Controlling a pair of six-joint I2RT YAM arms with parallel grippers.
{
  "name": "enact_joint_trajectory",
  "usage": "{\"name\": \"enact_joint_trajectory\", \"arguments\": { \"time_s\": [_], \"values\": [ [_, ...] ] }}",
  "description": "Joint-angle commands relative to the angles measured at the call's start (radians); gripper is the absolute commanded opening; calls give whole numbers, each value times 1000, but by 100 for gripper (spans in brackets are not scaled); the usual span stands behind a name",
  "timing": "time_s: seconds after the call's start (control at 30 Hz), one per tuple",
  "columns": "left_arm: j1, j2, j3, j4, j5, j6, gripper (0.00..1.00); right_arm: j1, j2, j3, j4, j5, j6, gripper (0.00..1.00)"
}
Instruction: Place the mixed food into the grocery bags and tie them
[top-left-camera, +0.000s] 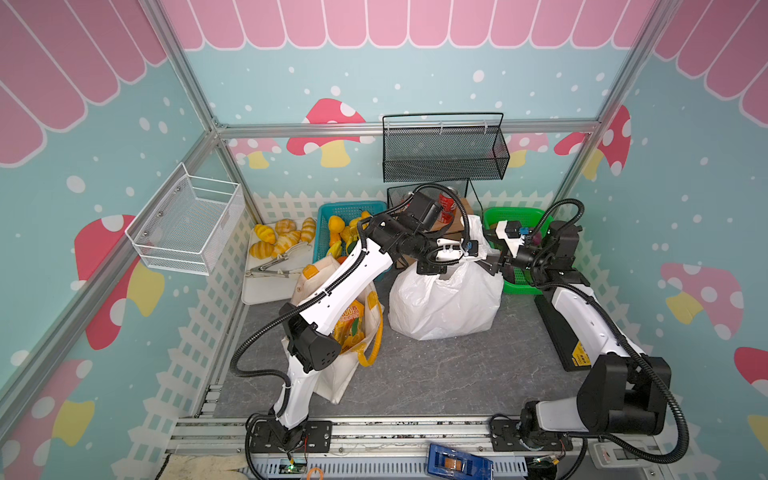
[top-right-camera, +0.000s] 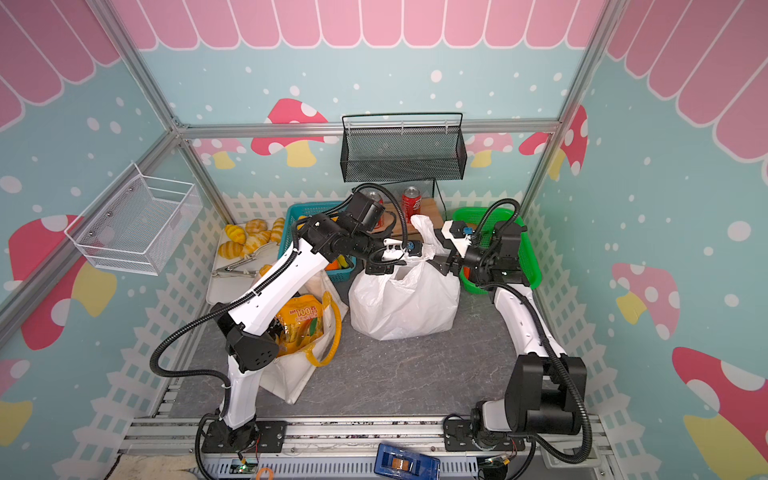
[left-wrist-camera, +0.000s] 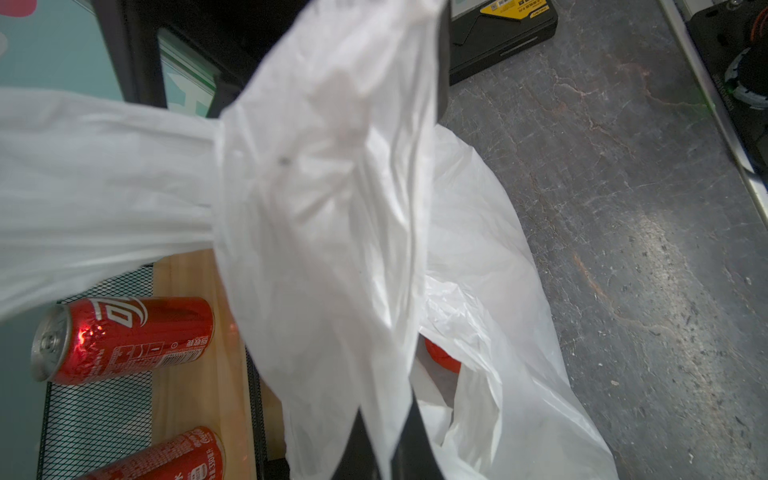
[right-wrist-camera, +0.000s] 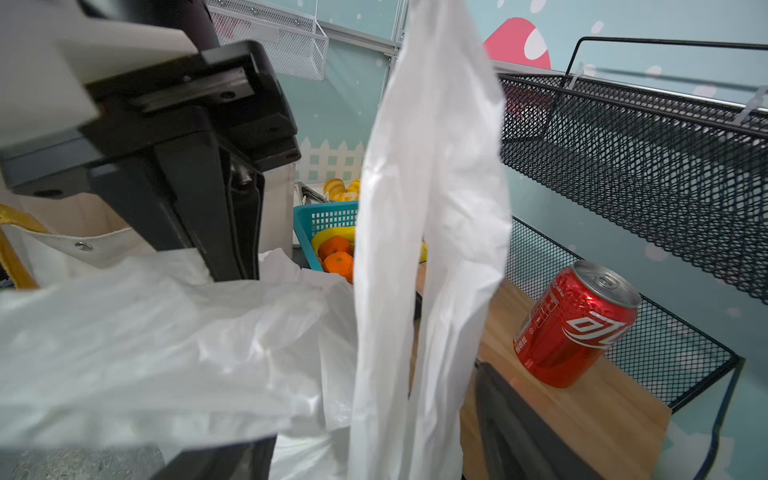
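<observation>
Plastic bag (top-left-camera: 444, 299): white, crinkly, upright.
Left gripper (left-wrist-camera: 384, 449): clamped on its handle (left-wrist-camera: 324, 208).
Right gripper (top-left-camera: 493, 263): jaws apart, gripping nothing.
Hidden: bag's inside, save a red patch (left-wrist-camera: 442, 357).

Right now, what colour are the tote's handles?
Yellow; the tote handles show best in a top view.

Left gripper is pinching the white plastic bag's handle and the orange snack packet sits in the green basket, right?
No. Both top views show the orange snack packet in the canvas tote. The left gripper does pinch the white plastic bag's handle.
</observation>
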Motion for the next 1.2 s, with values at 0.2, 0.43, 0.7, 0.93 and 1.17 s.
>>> {"name": "enact_joint_trajectory", "arguments": {
  "time_s": [0.2, 0.43, 0.7, 0.93, 1.17],
  "values": [
    [0, 22, 35, -20, -9, 35, 0, 39, 79, 103, -169, -85, -155, 64],
    [10, 26, 43, -21, -12, 37, 0, 45, 53, 76, -183, -128, -175, 52],
    [22, 47, 78, -20, -20, 40, 0, 46, 17, 46, -179, -157, -171, 50],
    [22, 73, 112, -20, -9, 38, 0, 53, 10, 44, -176, -165, -170, 57],
    [22, 79, 110, -19, -23, 46, 0, 63, 11, 47, -151, -174, -152, 58]
  ]
}}
